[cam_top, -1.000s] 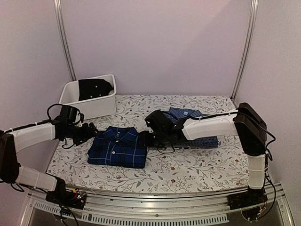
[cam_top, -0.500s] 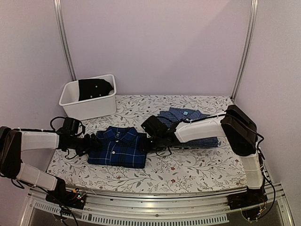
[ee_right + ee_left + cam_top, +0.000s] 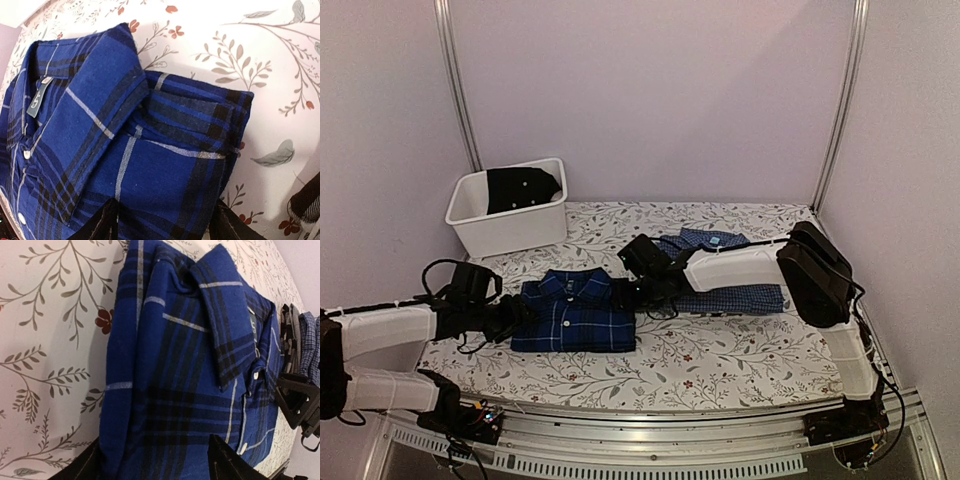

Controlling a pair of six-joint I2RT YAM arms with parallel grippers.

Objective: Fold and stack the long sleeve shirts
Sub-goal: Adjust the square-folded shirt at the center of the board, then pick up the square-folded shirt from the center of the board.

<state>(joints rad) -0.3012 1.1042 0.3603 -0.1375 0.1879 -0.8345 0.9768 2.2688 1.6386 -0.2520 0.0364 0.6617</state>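
Both arms now sit tighter against the folded plaid shirt point(image 3: 575, 315) mid-frame. The left gripper point(image 3: 152, 462) and right gripper point(image 3: 167, 222) straddle its edges, and I can't tell if they're clamped. Still gotta stack it with the checked shirt point(image 3: 745, 298), center-right.

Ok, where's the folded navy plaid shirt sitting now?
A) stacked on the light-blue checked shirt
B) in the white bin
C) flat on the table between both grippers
C: the navy plaid shirt lies on the table, left gripper at one side edge, right gripper at the other.
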